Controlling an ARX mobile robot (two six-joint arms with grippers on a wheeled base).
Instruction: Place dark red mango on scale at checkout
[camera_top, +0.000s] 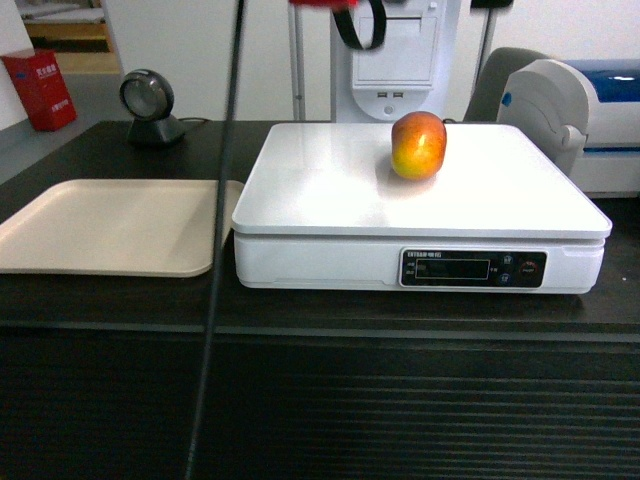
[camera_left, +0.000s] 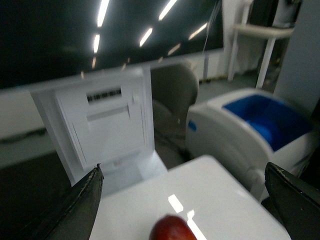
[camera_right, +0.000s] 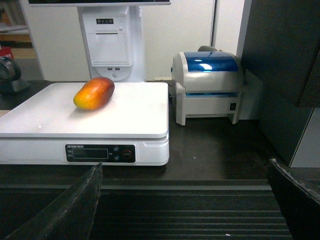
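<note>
The dark red mango (camera_top: 418, 145) lies free on the white platform of the scale (camera_top: 330, 190), toward its back; its skin runs from red to orange-yellow. The scale stands on the dark checkout (camera_top: 320, 400) counter with a ribbed front. In the left wrist view my left gripper (camera_left: 183, 167) hangs open above the scale (camera_left: 220, 200), with the top of the mango (camera_left: 172, 229) just below and nothing between the fingers. My right gripper (camera_right: 185, 164) is open too, held in front of the checkout (camera_right: 190, 210), to the right of the mango (camera_right: 94, 93).
A beige tray (camera_top: 110, 225) lies left of the scale. A round barcode scanner (camera_top: 148, 105) stands at the back left. A white and blue printer (camera_right: 207, 85) sits right of the scale. A white terminal stand (camera_top: 395, 60) rises behind. A black cable (camera_top: 218, 250) hangs across the left of the head view.
</note>
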